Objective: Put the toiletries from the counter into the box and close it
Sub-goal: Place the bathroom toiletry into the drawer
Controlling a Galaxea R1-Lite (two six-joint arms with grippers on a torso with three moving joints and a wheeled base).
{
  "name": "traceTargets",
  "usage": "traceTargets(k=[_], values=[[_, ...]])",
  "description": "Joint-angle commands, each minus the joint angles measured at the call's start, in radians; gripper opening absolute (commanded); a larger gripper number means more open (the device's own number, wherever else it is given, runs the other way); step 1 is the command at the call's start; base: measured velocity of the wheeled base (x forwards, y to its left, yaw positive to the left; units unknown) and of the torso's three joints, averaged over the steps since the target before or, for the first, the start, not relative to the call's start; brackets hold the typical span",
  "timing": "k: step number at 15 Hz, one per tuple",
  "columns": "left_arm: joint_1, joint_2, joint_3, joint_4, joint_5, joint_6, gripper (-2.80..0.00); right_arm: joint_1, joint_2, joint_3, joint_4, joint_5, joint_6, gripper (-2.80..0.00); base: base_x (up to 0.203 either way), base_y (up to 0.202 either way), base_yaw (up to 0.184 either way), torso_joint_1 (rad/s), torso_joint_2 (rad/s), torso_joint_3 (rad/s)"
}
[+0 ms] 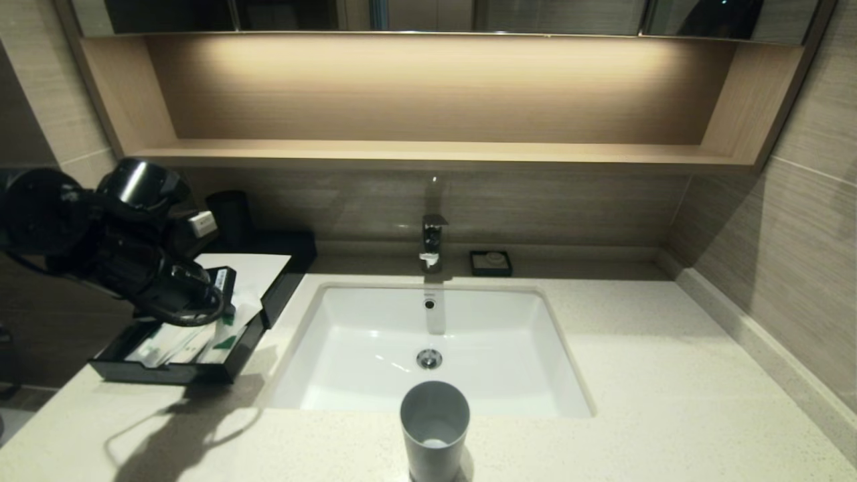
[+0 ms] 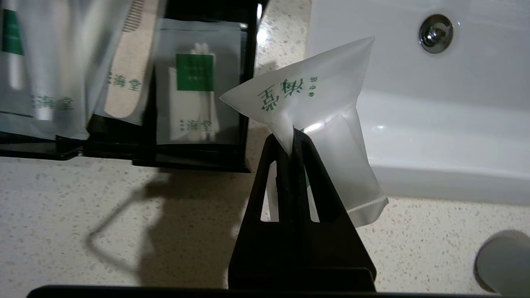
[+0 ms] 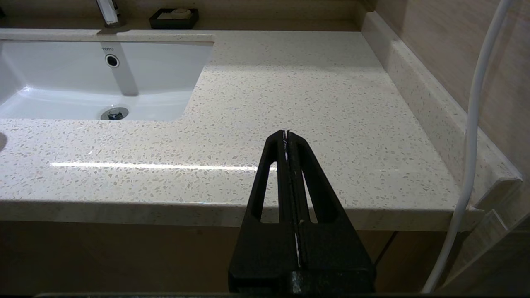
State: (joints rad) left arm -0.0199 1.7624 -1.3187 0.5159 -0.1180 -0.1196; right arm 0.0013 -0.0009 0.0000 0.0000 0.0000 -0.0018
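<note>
My left gripper (image 2: 290, 134) is shut on a translucent-white packet (image 2: 314, 95) with green print. It holds the packet above the counter (image 2: 83, 215), just beside the sink-side corner of the box's pulled-out drawer (image 2: 198, 162). Other packets lie in the drawer: a squarish one with a green label (image 2: 194, 95), a comb packet (image 2: 124, 74) and a long one (image 2: 45, 82). In the head view the left arm (image 1: 134, 254) hangs over the black box (image 1: 294, 251) with its white top panel (image 1: 251, 268) and its open drawer (image 1: 167, 371). My right gripper (image 3: 286, 132) is shut and empty.
The white sink (image 1: 375, 314) lies right of the box, with a faucet (image 1: 432, 241) and a black soap dish (image 1: 491, 262) behind it. A grey cup (image 1: 434, 428) stands at the counter's front edge. The right gripper hovers off the counter's front right edge (image 3: 331, 211).
</note>
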Motion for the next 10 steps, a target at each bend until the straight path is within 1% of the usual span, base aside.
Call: traceTargets(k=[1, 3, 4, 6, 8, 10], values=[[0.049, 0.012, -0.027, 0.001, 0.016, -0.004, -2.8, 0.0, 0.001, 0.002, 0.0, 0.0, 0.0, -2.8, 0.0, 0.0, 0.0, 0.0, 0.0, 0.0], [0.086, 0.033, -0.047, 0.002, 0.025, -0.006, -2.8, 0.0, 0.001, 0.002, 0.0, 0.0, 0.0, -2.8, 0.0, 0.0, 0.0, 0.0, 0.0, 0.0], [0.091, 0.046, -0.051, 0.002, 0.033, -0.006, -2.8, 0.0, 0.001, 0.002, 0.0, 0.0, -0.001, -2.8, 0.0, 0.0, 0.0, 0.0, 0.0, 0.0], [0.095, 0.072, -0.055, -0.007, 0.073, -0.01, -2.8, 0.0, 0.001, 0.002, -0.001, 0.0, 0.0, -2.8, 0.0, 0.0, 0.0, 0.0, 0.0, 0.0], [0.095, 0.097, -0.068, -0.01, 0.124, -0.044, -2.8, 0.0, -0.001, 0.002, 0.0, 0.0, 0.0, -2.8, 0.0, 0.0, 0.0, 0.0, 0.0, 0.0], [0.094, 0.116, -0.083, -0.009, 0.133, -0.049, -2.8, 0.0, -0.001, 0.002, 0.0, 0.0, 0.0, -2.8, 0.0, 0.0, 0.0, 0.0, 0.0, 0.0]])
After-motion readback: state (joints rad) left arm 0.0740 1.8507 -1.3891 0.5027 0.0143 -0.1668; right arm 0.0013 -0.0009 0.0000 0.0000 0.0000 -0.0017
